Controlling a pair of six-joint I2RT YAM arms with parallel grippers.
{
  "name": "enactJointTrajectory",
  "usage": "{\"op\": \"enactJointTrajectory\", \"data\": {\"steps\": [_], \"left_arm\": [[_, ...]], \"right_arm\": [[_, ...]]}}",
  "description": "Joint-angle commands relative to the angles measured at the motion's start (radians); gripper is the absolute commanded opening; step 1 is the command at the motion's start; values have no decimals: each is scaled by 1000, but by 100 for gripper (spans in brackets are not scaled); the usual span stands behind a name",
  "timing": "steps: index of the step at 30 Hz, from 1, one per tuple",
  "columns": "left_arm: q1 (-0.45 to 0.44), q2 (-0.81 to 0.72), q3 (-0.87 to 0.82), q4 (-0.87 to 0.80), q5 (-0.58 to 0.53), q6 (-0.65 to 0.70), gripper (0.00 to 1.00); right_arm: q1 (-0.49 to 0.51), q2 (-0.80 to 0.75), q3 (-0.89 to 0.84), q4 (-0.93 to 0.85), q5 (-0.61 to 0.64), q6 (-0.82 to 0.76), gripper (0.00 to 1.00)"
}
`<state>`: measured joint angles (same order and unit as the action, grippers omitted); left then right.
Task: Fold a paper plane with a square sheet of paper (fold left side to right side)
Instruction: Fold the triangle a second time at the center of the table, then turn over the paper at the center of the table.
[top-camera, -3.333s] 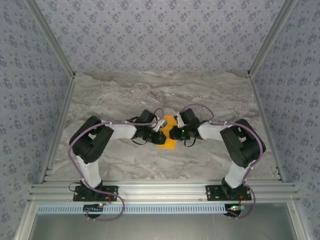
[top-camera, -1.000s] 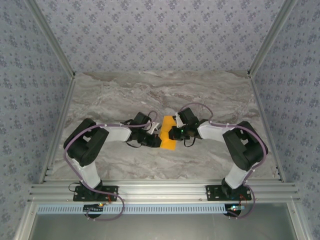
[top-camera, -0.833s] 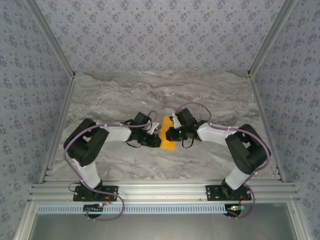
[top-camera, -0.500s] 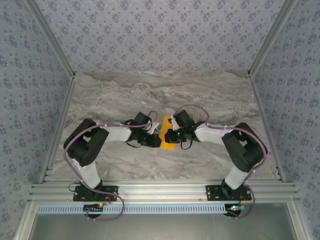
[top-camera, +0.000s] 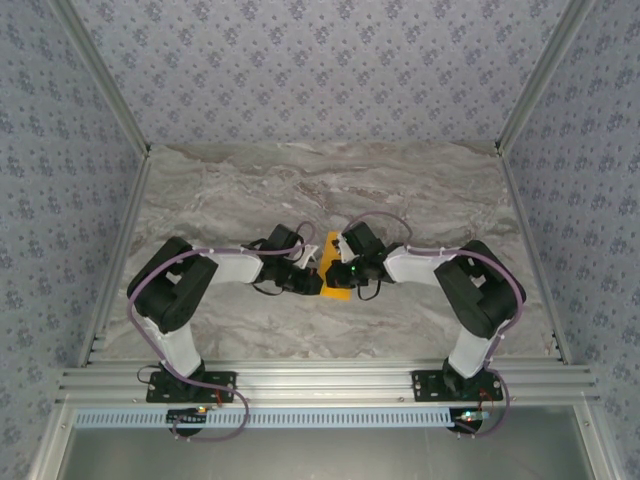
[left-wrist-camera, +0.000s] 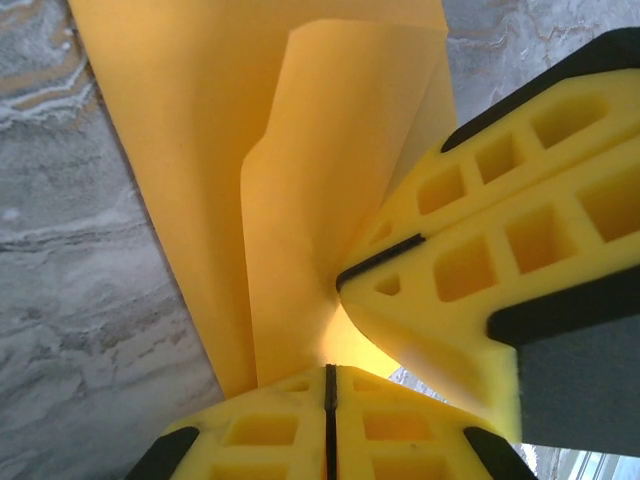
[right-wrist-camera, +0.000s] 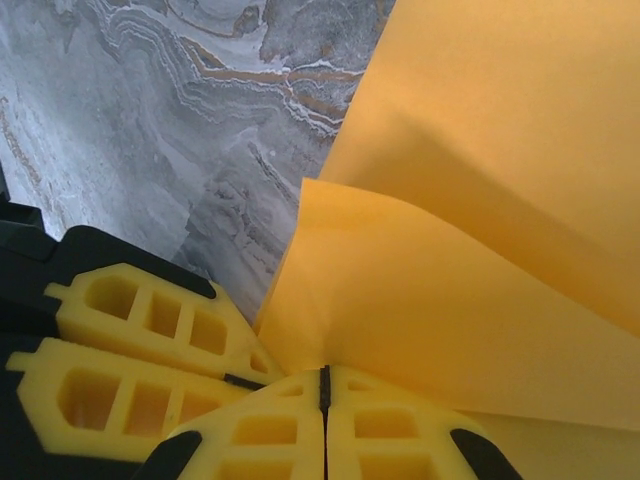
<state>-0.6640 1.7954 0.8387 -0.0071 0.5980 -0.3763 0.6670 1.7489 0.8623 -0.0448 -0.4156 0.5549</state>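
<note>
Square sheet of paper (top-camera: 338, 291) lies mid-table (top-camera: 250, 190), one flap lifted. Left gripper (left-wrist-camera: 328, 385) is clamped on the flap's edge. Right gripper (right-wrist-camera: 323, 385) is clamped on the same flap, just beside the left.

A grey marble-patterned table (top-camera: 250, 190) spreads out under pale blue walls (top-camera: 320, 70) papered with small flower sprigs on three sides, slim metal posts (top-camera: 100, 75) slant up from the back corners, and silver rails (top-camera: 330, 380) with a slotted white strip (top-camera: 320, 417) cross the near edge.
</note>
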Motion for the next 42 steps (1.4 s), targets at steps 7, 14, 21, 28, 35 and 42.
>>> {"op": "enactJointTrajectory", "data": {"steps": [7, 14, 21, 28, 35, 42], "left_arm": [[-10, 24, -3, -38, -65, 19, 8], [4, 24, -19, -24, -56, 14, 7], [13, 33, -41, -7, -56, 8, 7], [17, 30, -55, 2, -52, 5, 6], [17, 9, -61, 27, -24, 4, 8], [25, -110, -22, 39, 66, 5, 24]], "right_arm": [[3, 37, 31, -49, 26, -21, 4], [-57, 40, 11, -79, 36, -51, 5], [-130, 30, 4, -108, 37, -98, 5], [-228, 13, -39, -118, 37, -140, 5], [-314, -27, -52, -122, 33, -180, 5], [-356, -197, -130, -74, 40, -188, 9]]}}
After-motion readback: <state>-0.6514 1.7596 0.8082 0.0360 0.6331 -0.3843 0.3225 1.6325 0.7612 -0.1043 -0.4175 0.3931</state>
